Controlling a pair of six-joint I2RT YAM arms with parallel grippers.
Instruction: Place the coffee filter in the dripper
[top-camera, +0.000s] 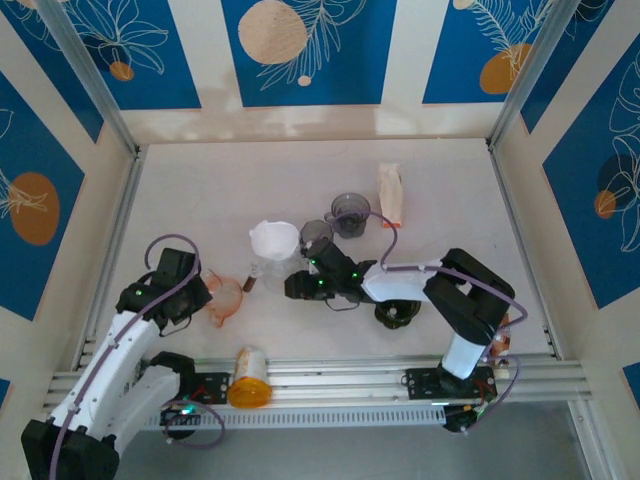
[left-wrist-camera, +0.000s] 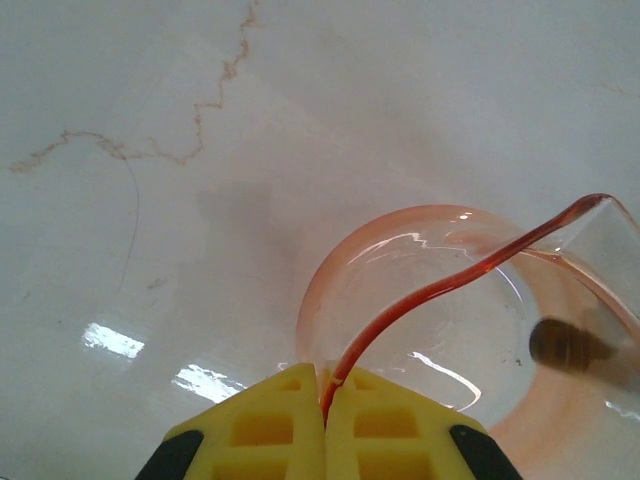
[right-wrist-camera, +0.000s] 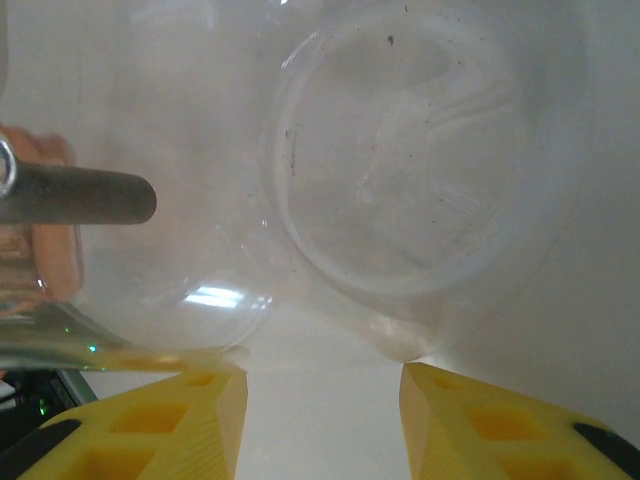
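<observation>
The coffee filter (top-camera: 274, 240) sits atop the carafe (top-camera: 270, 270) mid-table, with the dripper (top-camera: 226, 297) just left. Behind-right stand a cup (top-camera: 316, 235), a second cup (top-camera: 350, 213) and a packet (top-camera: 390, 193).

A pale marble-look table (top-camera: 200, 200) sits enclosed by cream walls (top-camera: 400, 60) bearing blue floral panels (top-camera: 300, 50).

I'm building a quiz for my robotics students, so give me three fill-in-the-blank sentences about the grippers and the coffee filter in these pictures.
1. Open or shut: the left gripper is ___ on the pink dripper.
2. Open or shut: the right gripper is ___, facing the clear glass carafe.
3. The coffee filter sits on top of the carafe, and its colour is ___.
Missing words: shut; open; white.
</observation>
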